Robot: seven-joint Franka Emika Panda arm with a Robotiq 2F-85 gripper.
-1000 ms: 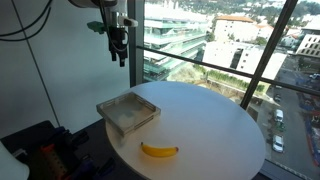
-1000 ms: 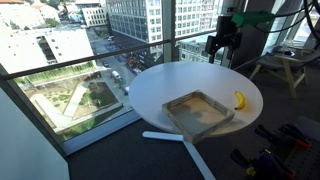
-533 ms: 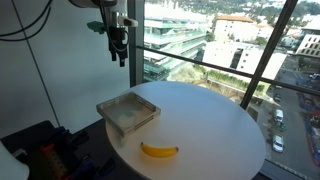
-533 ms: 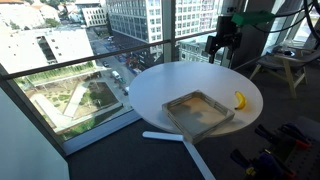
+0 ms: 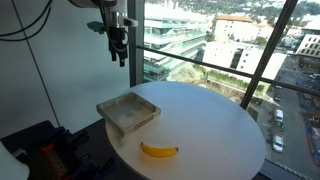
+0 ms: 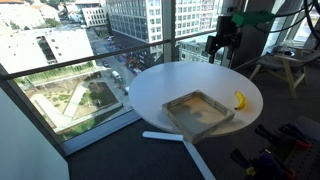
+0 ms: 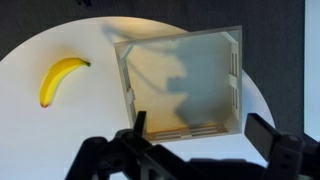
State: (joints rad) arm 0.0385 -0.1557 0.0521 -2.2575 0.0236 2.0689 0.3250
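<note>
Nothing has shifted since the earlier frames: tray, banana and arm sit exactly as they did. That shallow square tray (image 5: 108, 122) lies flat on the round white surface (image 5: 215, 120), close to its edge, and fills much of the wrist view, seen from above. High above the surface, near its rim by the window in both exterior views, the fingers (image 7: 139, 128) hang spread wide apart with nothing between them. One yellow banana (image 7: 60, 78) lies on the surface beside the tray, near it but clearly not touching
</note>
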